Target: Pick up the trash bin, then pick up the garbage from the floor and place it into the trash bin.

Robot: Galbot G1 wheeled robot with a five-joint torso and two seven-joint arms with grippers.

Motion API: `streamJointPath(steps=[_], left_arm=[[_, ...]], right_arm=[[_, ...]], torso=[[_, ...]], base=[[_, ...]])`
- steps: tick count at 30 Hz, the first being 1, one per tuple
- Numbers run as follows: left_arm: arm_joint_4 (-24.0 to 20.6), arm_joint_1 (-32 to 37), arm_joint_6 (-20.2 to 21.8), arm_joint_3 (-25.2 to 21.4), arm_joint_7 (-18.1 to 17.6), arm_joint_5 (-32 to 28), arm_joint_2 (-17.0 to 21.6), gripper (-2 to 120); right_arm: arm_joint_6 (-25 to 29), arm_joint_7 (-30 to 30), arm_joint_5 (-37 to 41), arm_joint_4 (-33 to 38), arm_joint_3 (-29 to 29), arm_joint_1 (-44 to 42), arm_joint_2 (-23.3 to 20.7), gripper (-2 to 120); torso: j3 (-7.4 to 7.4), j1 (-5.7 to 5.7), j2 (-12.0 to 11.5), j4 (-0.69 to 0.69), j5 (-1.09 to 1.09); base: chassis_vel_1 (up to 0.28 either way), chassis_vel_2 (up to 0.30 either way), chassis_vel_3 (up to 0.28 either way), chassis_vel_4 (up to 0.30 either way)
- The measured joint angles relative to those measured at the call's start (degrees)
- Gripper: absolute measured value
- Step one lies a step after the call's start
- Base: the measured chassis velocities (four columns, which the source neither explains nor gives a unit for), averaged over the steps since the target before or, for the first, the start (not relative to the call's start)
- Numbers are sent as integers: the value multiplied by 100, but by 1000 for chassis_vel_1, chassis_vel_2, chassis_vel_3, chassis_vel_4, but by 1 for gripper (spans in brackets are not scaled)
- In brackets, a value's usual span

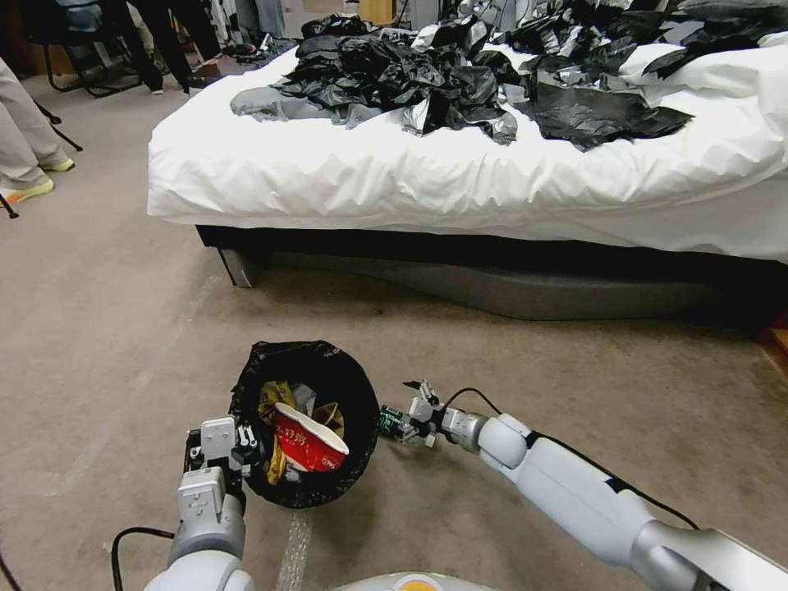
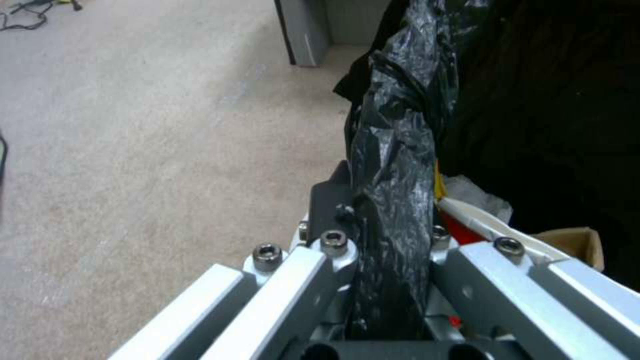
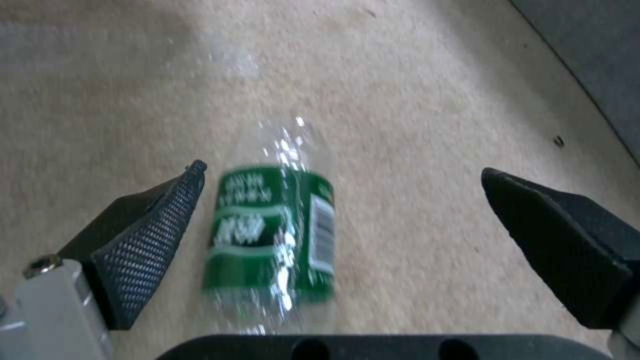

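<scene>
The trash bin (image 1: 305, 361), lined with a black bag, is tilted toward me just ahead of my base. My left gripper (image 1: 245, 450) is shut on its near-left rim; the left wrist view shows the fingers (image 2: 333, 245) pinching the black bag rim (image 2: 393, 165). Garbage lies inside the bin: a red-and-white paper bowl (image 1: 308, 443), a yellow wrapper (image 1: 273, 400) and a brown paper bag (image 1: 330, 413). A green-labelled clear bottle (image 1: 388, 421) (image 3: 277, 235) lies beside the bin's right side. My right gripper (image 1: 404, 423) (image 3: 340, 172) is open around the bottle, its pads (image 3: 150, 235) apart from it.
A bed (image 1: 460, 189) with a white sheet stands across the far side, heaped with black plastic sheets (image 1: 460, 74), its leg (image 1: 238, 267) at the left corner. A person's legs (image 1: 25, 139) and chair legs stand far left. Open carpet (image 1: 107, 328) lies left and right of the bin.
</scene>
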Motion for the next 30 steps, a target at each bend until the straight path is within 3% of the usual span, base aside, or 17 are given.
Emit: streamJointPath(steps=[8,10,12,14,19,22,30], left_arm=[[0,-8,-19,8,-3,2,-9,1],[0,-9,-22,8,-4,2,-3,1],[0,-9,-22,8,-4,2,-2,1],[0,-9,-23,9,-6,2,2,1],[0,1,-28,11,-7,3,3,1],[0,20,-33,14,-8,4,8,1],[-3,35,-33,9,-8,5,30,1]], right_arm=[[-6,-2,10,-6,-56,-30,36,97],[30,-15,-2,-79,-13,-129,56,85],[40,-17,-8,-101,1,-152,67,84],[112,-36,-71,-234,97,-252,138,70],[233,-80,-136,-425,226,-324,234,60],[387,-140,-216,-677,401,-416,363,43],[481,-201,-238,-739,563,-513,370,20]], torso=[[0,-1,0,0,0],[0,-1,0,-1,0],[0,-1,0,-1,0],[0,-1,0,-1,1],[0,0,0,-1,1],[-1,-1,0,0,1],[-1,-1,0,0,2]], base=[[0,0,0,0],[0,0,0,0],[0,0,0,0],[0,0,0,0],[0,0,0,0],[0,0,0,0],[0,0,0,0]])
